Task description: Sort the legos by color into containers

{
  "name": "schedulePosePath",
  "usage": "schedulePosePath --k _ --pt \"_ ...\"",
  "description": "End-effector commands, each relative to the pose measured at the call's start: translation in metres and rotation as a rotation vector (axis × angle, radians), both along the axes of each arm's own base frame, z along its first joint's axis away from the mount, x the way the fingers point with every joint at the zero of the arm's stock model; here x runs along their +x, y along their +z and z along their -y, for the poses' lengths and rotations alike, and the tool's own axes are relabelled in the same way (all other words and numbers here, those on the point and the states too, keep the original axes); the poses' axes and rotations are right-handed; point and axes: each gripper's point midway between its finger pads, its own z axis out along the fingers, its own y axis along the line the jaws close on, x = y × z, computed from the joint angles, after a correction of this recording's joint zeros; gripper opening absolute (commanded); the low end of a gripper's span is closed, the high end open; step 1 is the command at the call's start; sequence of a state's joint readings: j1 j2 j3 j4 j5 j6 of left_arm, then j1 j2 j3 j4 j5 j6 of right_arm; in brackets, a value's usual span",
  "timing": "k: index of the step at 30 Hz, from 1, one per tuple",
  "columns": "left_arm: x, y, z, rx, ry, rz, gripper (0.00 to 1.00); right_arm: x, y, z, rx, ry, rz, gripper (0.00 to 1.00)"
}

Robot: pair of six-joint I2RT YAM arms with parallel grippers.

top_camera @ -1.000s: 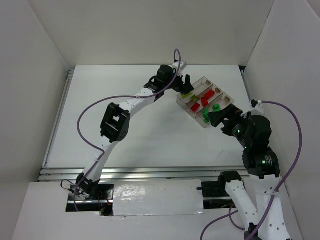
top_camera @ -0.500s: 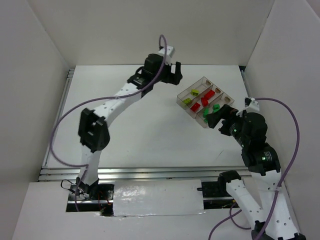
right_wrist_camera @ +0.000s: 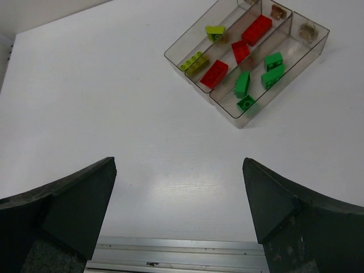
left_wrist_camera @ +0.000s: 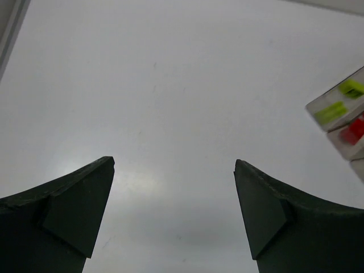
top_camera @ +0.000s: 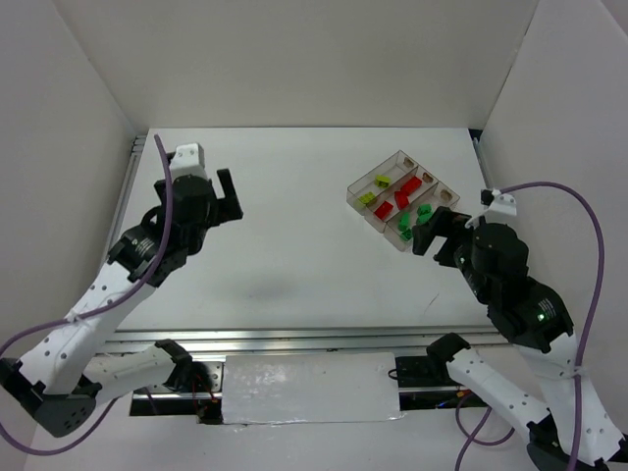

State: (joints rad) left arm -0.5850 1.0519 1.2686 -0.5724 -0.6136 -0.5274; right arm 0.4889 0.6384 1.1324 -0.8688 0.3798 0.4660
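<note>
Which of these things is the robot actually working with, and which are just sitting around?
Part of the job: red legos, green legos, yellow-green legos, the three joined containers holding them, left gripper, right gripper (both open).

Just there: purple cables, metal rail, white walls.

The white table carries three clear trays joined side by side, resting flat and at an angle on its far right part, near the right wall.
</note>
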Motion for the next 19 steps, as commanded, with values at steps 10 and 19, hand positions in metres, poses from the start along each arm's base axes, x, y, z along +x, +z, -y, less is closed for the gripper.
schedulePosePath --k 10,19 --pt "-0.112 -0.03 -0.103 0.025 0.165 0.034 0.99 -0.078 0.043 0.036 0.085 0.042 0.182 1.0" --pt "-0.122 -0.031 -0.119 0.006 0.235 0.068 1.0 -0.089 0.041 0.046 0.126 0.008 0.2 1.0"
